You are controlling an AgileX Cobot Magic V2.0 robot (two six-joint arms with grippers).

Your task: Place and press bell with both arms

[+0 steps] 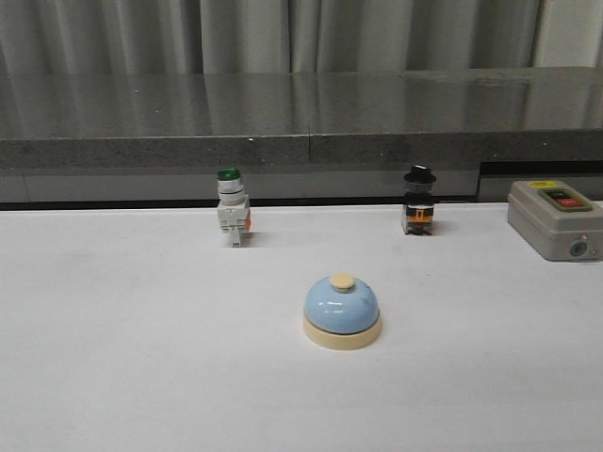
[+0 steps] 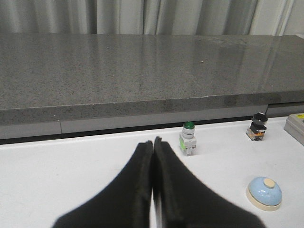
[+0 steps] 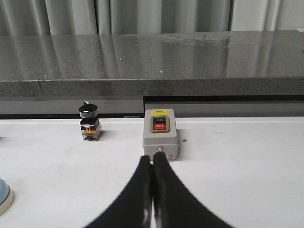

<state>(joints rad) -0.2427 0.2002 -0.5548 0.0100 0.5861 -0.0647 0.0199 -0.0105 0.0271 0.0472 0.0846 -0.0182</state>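
The white worktop [image 1: 113,358] carries the bell [image 1: 342,310]; behind it stand a green-capped switch [image 1: 232,217], black-knobbed switch [image 1: 419,201] and grey box [image 1: 556,218].

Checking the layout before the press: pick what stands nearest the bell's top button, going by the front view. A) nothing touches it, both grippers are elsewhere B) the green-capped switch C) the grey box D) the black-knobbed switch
D: in the front view the black-knobbed switch stands nearest the bell, with no gripper over its button.
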